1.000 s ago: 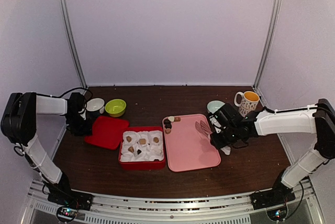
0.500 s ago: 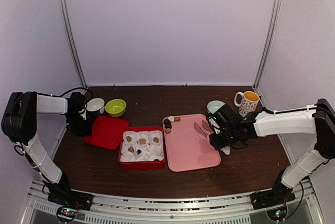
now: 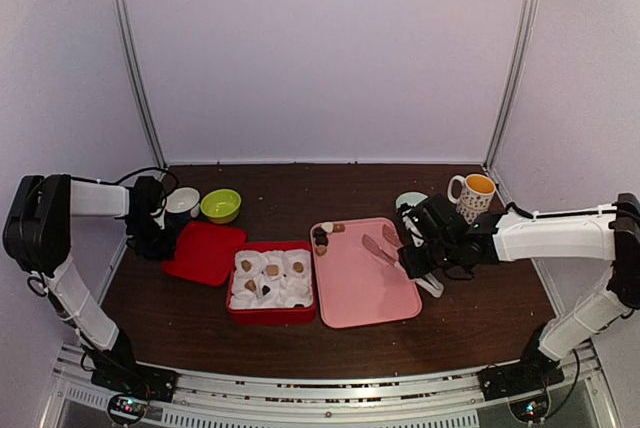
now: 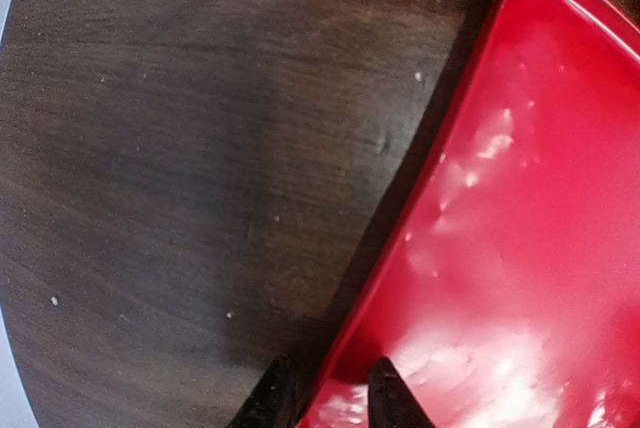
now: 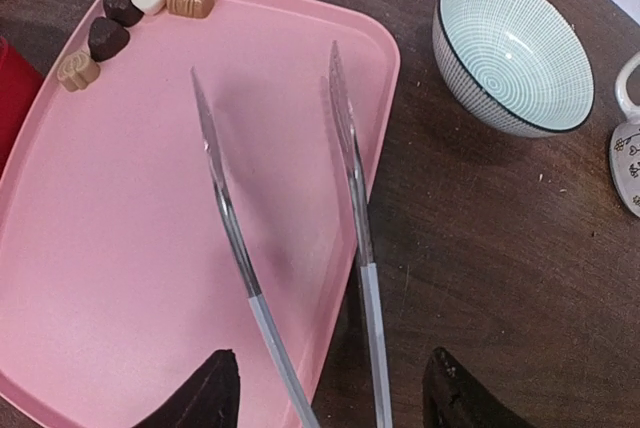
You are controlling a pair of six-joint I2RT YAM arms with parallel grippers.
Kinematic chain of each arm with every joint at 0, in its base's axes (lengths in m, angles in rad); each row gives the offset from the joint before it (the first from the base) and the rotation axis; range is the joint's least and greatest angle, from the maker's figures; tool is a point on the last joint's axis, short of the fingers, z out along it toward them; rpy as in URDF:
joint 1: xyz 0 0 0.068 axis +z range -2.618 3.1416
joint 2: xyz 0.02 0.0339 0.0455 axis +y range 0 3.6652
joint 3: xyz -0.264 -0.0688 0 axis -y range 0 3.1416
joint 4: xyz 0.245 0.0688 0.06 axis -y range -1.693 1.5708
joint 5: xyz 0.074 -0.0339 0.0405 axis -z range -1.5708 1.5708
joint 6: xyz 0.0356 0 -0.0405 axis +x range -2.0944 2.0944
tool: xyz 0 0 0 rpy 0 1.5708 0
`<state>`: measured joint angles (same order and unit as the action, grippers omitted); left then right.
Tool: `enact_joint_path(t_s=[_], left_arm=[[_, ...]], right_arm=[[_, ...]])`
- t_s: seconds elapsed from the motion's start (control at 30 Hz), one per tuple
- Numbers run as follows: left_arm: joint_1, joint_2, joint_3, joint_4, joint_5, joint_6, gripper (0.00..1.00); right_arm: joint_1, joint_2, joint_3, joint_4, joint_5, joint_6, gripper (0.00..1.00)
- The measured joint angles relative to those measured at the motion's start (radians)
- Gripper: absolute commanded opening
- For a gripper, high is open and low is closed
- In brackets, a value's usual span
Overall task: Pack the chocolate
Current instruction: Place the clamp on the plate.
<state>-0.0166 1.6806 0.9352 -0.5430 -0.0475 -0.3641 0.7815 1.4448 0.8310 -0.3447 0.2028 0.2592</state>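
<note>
The dark wooden bench [image 3: 480, 318] carries everything. Its biggest load is the pink tray [image 3: 365, 293], lying just right of the middle. Touching the tray's left side is the red box [image 3: 272, 315], lined with white paper cups. The red lid [image 3: 205, 253] lies flat towards the bench's left edge, just beside the box.

My left hand [image 4: 330, 388] is low at the lid's left edge, one fingertip over the red surface and one over the wood. The gap between them is narrow, and I cannot tell whether they pinch the lid.

My right hand [image 5: 332, 358] is open above the metal tongs [image 5: 350, 168] at the tray's right edge. The two arms are spread, and only the right one points over the tray.

Near the far left corner of the bench stand a green bowl [image 3: 221, 205] and a white bowl [image 3: 182, 200]. Towards the far right corner are a striped teal bowl [image 5: 512, 53] and a patterned mug [image 3: 472, 195].

The chocolate is in two places. Five pieces [image 5: 108, 36], tan, dark and cream, cluster in the tray's far left corner. More pieces [image 3: 272, 270] sit in the box's paper cups.
</note>
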Motion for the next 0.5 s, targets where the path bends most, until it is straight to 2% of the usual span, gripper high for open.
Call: enact_joint_path(t_s=[0.2,0.5], left_arm=[[0.000,0.022,0.027,-0.018,0.002,0.000,0.27],[0.000,0.052,0.070,-0.075,0.006,0.005,0.26]], right_arm=[[0.000,-0.056,-0.016,0.036,0.005,-0.002,0.67],[0.000,-0.197,-0.130,0.134,0.008,-0.026,0.66]])
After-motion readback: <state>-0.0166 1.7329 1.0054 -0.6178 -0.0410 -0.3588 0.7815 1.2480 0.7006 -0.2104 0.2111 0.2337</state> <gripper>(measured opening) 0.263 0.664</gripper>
